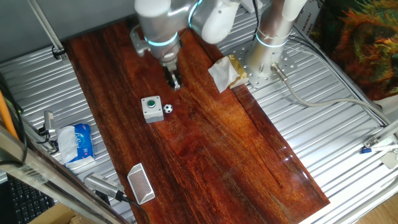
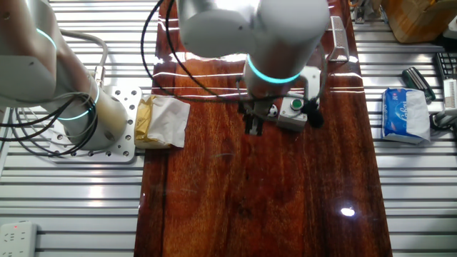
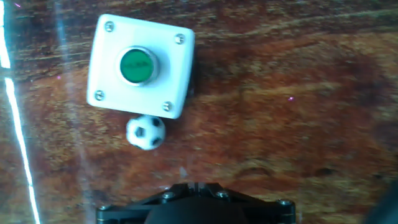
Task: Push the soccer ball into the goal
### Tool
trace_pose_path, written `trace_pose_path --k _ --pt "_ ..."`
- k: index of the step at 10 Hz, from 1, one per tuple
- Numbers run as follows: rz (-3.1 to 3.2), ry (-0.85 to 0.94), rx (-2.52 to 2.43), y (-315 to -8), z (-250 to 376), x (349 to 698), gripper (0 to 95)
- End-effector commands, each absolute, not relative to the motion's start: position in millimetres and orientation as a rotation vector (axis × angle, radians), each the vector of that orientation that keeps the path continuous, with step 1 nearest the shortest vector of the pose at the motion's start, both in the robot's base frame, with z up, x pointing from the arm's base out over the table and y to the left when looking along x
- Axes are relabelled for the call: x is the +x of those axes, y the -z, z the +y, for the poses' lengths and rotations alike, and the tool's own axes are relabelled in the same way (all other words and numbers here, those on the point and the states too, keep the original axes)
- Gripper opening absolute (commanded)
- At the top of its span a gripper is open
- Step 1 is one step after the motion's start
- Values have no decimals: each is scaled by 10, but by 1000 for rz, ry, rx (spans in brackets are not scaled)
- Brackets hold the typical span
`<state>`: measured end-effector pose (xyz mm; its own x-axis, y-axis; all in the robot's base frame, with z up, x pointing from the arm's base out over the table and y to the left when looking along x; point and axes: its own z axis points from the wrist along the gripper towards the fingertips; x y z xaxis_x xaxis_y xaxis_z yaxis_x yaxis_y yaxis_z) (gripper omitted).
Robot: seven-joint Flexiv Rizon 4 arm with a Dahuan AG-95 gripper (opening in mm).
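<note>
The soccer ball (image 1: pixel 168 109) is a tiny white ball with black patches on the dark wooden board, touching or almost touching the grey button box (image 1: pixel 151 107). The hand view shows the soccer ball (image 3: pixel 146 132) just below the box's (image 3: pixel 140 65) lower corner. My gripper (image 1: pixel 175 81) hovers a short way behind the ball with its dark fingers pressed together and nothing between them. In the hand view the gripper (image 3: pixel 194 185) sits at the bottom edge, to the right of the ball. The goal (image 1: pixel 141 183), a small white mesh frame, stands near the board's front left edge. In the other fixed view the ball shows between the gripper (image 2: pixel 252 127) and the box.
A crumpled paper bag (image 1: pixel 225 73) lies by the arm's base (image 1: pixel 267 53). A blue tissue pack (image 1: pixel 78 142) rests on the metal slats left of the board. A metal-handled tool (image 1: pixel 102 185) lies beside the goal. The goal (image 2: pixel 337 34) stands at the board's far end in the other fixed view.
</note>
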<state>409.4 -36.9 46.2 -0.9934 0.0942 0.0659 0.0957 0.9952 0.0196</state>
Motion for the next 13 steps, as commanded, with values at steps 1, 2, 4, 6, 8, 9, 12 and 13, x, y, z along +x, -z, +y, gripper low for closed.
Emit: trace_pose_path --k 1,2,4,6,8,9,12,13 --pt "-3112 29 -127 -495 -496 4047 0" --pt "-3125 30 -137 -469 -500 4063 0" --pt "-3132 33 -155 -429 -486 4162 0" --pt "-3134 33 -175 -420 -450 4309 0" --pt "-3136 33 -189 -392 -423 4411 0" --pt "-3140 32 -192 -386 -406 4464 0" --pt "-3149 30 -189 -333 -380 4527 0" --pt "-3158 29 -186 -298 -370 4542 0"
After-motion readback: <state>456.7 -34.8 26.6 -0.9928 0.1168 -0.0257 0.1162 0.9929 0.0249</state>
